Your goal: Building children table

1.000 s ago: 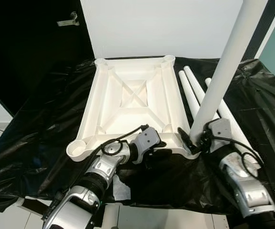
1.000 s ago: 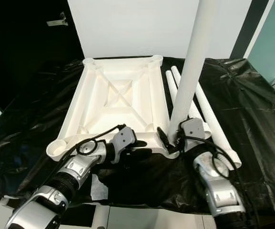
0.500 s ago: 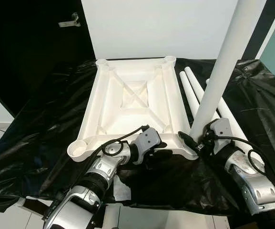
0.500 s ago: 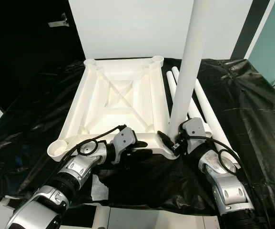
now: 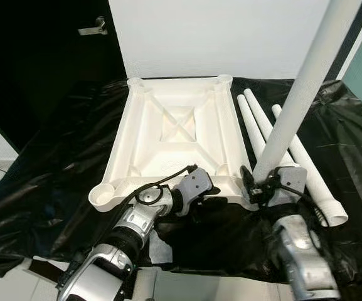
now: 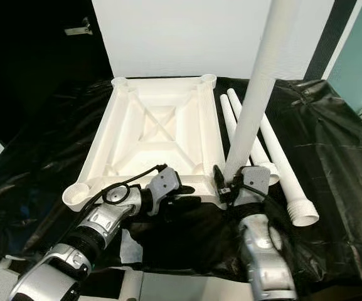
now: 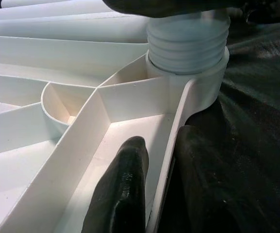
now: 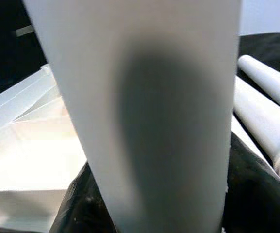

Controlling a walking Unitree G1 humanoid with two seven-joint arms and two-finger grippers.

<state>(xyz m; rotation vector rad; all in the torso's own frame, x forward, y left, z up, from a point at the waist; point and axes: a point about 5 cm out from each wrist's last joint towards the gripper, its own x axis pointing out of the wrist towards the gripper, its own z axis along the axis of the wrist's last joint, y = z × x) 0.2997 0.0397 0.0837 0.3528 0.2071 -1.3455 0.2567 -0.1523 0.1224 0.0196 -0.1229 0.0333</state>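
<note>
Upside-down white table frame (image 5: 177,135) lies on black sheeting (image 5: 55,175). Left gripper (image 7: 152,189) pinches its near rim, jaws narrow. Right gripper (image 5: 263,188) clamps the tilted leg (image 5: 293,100) low, threaded end in the near-right corner socket (image 7: 198,82). Spare legs (image 5: 275,141) lie beside. Plastic looks light, stiff, slick; grip low near thread.

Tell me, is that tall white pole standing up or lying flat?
Standing, leaning a little. The pole rises from the tabletop's near corner socket, right pincer gripping its base.
</note>
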